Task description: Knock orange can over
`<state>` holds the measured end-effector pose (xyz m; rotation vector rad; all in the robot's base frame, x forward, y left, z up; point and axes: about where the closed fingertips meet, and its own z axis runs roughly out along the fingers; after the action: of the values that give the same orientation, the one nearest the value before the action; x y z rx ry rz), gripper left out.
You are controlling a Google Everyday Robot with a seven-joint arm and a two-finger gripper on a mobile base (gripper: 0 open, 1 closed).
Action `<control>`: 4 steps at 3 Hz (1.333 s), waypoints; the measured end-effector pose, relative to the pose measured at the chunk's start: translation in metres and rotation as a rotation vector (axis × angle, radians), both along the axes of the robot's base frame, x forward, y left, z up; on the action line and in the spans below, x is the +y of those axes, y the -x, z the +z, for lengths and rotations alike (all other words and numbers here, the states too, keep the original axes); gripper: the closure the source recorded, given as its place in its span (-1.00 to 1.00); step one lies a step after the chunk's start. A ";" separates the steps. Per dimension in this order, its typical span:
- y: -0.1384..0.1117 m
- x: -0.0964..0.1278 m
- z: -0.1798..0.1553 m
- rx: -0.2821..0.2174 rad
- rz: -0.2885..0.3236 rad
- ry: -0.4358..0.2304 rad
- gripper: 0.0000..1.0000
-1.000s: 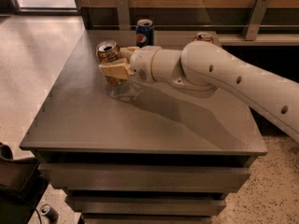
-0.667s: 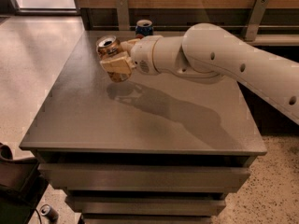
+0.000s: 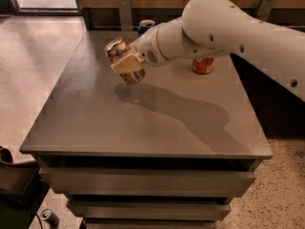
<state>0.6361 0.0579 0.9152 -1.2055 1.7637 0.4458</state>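
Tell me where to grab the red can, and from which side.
I'd take the red can round its mid-wall, coming from the front: it stands upright, with room on the table before it and the arm over its top. The pincer, at back left, is shut on the tilted orange can.

The dull golden-orange soda can (image 3: 116,47) now leans further, silver top toward the upper left, base swung to the lower right. The tan-tipped gripper (image 3: 127,64), already shut on it earlier, still holds it. The white arm (image 3: 214,23) sits higher in the frame, uncovering the lower part of the red-orange can (image 3: 203,66) and hiding most of the blue can (image 3: 146,25).
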 end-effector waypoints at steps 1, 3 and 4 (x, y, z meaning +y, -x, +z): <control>-0.004 -0.013 -0.011 0.043 -0.014 0.054 1.00; -0.002 -0.035 -0.017 0.079 -0.064 0.183 1.00; 0.001 -0.045 -0.012 0.081 -0.097 0.256 1.00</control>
<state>0.6346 0.0126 0.9028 -1.2854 1.9847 0.2191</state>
